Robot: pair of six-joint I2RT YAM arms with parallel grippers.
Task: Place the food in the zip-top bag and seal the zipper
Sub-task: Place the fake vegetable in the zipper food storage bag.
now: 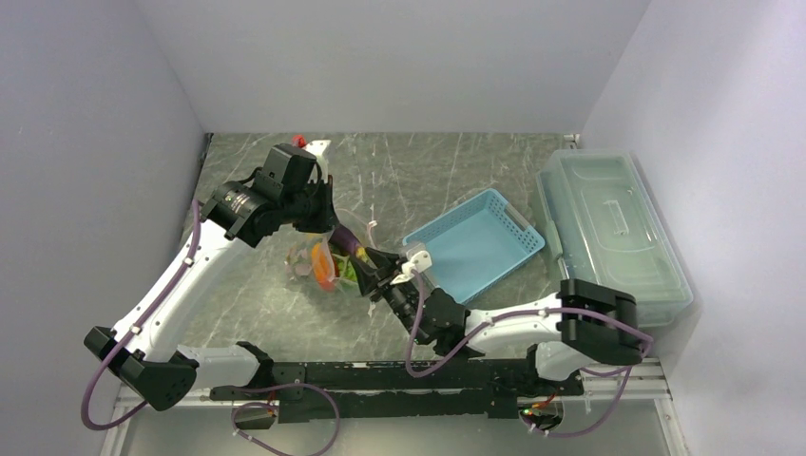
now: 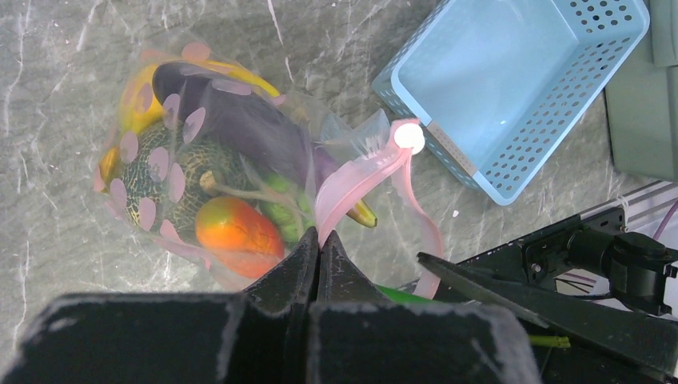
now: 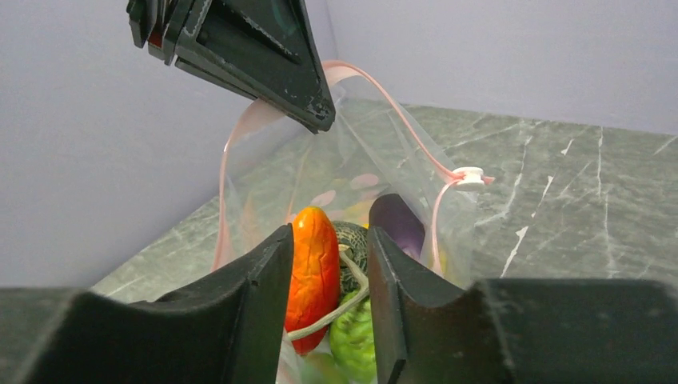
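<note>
Since every piece of food I can see is inside the zip-top bag (image 1: 328, 261), loading looks done and sealing is the step in hand. The bag sits on the table just left of the blue basket (image 1: 475, 249), near its left corner.

Contents: orange oval fruit (image 3: 313, 272), netted melon (image 2: 192, 172), eggplant (image 2: 240, 120), banana bunch (image 2: 140, 96), green vegetable (image 3: 352, 340).

Left gripper (image 2: 320, 240) is clamped on the pink zipper (image 2: 360, 172) and holds the mouth up off the table. The mouth isn't sealed: the two strips bow apart in a loop. The white slider (image 3: 470, 174) sits at the basket-side end of the loop.

Right gripper (image 3: 329, 220) is on the bag's near side, between bag and basket. Jaws are parted with nothing between them, and it looks into the mouth.

My read on the next move: right goes to the slider or pinches both strips together, then runs along toward the left's grip. Left has to keep the strip taut, or the thin film will just bunch up.

Surface is a grey marbled tabletop (image 1: 418, 171), with plain pale walls on three sides. A clear lidded box (image 1: 608, 228) lies right of the basket, on the side away from the bag.
</note>
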